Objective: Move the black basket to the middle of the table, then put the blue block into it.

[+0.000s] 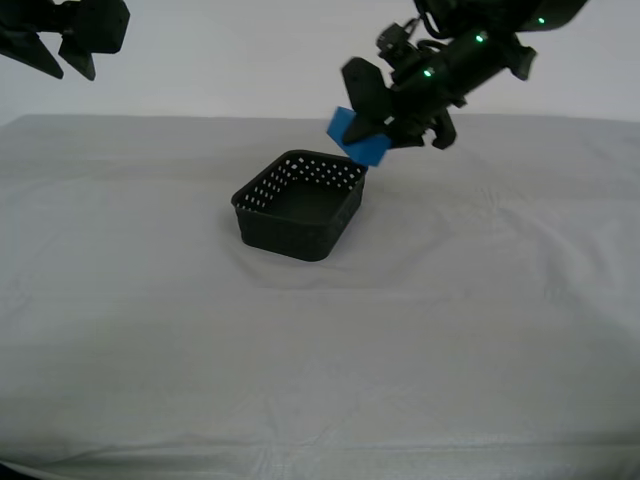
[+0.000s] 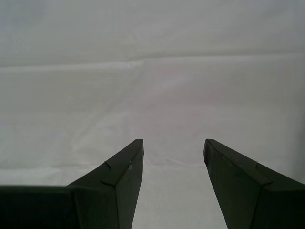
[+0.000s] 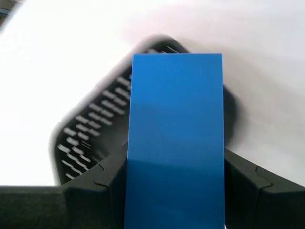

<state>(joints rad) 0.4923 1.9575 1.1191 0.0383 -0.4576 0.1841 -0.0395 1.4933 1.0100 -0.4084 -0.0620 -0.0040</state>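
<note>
The black basket [image 1: 299, 204] stands near the middle of the table [image 1: 480, 330], which is covered in pale cloth. My first gripper [image 1: 372, 135] is shut on the blue block [image 1: 357, 137] and holds it in the air just above the basket's far rim on the exterior view's right. In the first wrist view the blue block [image 3: 176, 138] sits between the fingers [image 3: 248, 186] with the basket [image 3: 90, 138] below it. My second gripper [image 2: 174, 157] is open and empty over bare cloth; an arm [image 1: 65, 35] hangs high at the exterior view's upper left.
The wrinkled cloth spreads wide around the basket, with the table's front edge [image 1: 300, 465] near the exterior view's bottom. A plain pale wall [image 1: 250, 60] stands behind the table.
</note>
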